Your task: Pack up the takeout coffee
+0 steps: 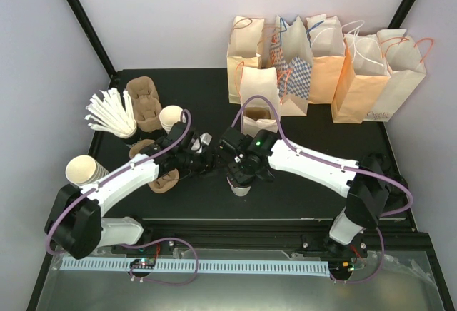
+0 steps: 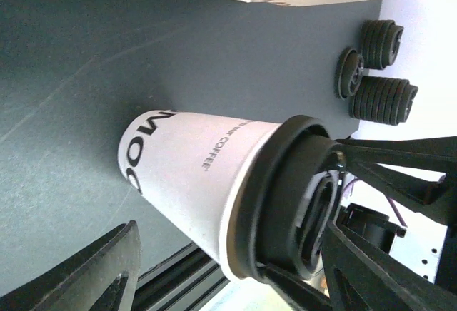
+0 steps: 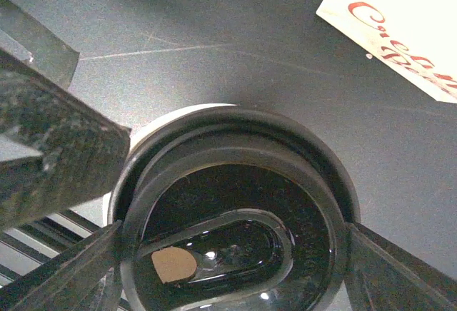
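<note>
The takeout coffee [image 1: 240,186] is a white cup with dark lettering and a black lid, standing on the black table near its front middle. My right gripper [image 1: 240,172] comes down on it from above. In the right wrist view its fingers [image 3: 71,282] are at both sides of the lid [image 3: 235,197], but it [image 3: 232,236] is opening, not shut on the cup. My left gripper [image 1: 208,157] is just left of the cup. In the left wrist view it [image 2: 232,234] is open, with the cup [image 2: 193,175] between and ahead of its fingers [image 2: 107,275].
Several paper bags [image 1: 321,61] stand along the back, with a small open one [image 1: 258,120] just behind the cup. At the left are brown pulp carriers [image 1: 143,100], white stirrers [image 1: 113,115] and cream cups [image 1: 86,170]. Stacked black lids [image 2: 382,97] lie beyond the cup.
</note>
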{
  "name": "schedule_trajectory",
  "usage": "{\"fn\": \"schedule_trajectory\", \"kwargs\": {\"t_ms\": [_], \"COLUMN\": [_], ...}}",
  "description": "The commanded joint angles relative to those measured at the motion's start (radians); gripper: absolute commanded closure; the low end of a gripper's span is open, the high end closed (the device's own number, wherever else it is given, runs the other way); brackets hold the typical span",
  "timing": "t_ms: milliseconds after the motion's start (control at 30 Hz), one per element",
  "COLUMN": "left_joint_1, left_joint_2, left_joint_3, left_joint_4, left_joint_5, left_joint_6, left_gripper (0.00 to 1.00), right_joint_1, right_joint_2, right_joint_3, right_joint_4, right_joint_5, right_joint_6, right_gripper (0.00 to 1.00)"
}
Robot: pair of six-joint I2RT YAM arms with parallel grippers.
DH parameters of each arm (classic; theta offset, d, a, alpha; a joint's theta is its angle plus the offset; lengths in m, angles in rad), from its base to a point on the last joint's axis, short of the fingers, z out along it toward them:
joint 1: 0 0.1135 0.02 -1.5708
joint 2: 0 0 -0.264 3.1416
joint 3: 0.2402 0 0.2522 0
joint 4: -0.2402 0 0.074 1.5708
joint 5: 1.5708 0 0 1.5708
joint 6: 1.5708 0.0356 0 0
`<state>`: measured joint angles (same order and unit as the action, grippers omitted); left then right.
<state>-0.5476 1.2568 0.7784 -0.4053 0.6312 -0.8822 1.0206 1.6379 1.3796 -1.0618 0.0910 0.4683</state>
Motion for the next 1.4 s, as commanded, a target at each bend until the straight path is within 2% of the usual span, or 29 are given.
{"fn": "schedule_trajectory", "kwargs": {"t_ms": [0, 300, 800, 1367], "left_joint_1": [0.023, 0.043, 0.043, 0.043], "left_joint_2": [0.006, 0.009, 0.018, 0.018], "left_joint_3": [-0.021, -0.022, -0.027, -0.056], "left_joint_4": [0.046, 0.04, 0.063, 0.096], "left_joint_5": [0.054, 0.075, 0.116, 0.154], "left_joint_6": [-0.041, -0.025, -0.027, -0.061], "left_gripper": [0.29, 0.31, 0.39, 0.4], "right_joint_1": [0.005, 0.005, 0.006, 0.004], "right_joint_2": [0.016, 0.009, 0.025, 0.027], "right_joint_3": [0.036, 0.031, 0.01, -0.077], "right_joint_4": [0.003, 0.032, 0.033, 0.077], "right_joint_5": [-0.017, -0.075, -0.045, -0.062], "right_joint_6": [-0.024, -0.044, -0.053, -0.044], "right_gripper": [0.18, 0.18, 0.18, 0.17]}}
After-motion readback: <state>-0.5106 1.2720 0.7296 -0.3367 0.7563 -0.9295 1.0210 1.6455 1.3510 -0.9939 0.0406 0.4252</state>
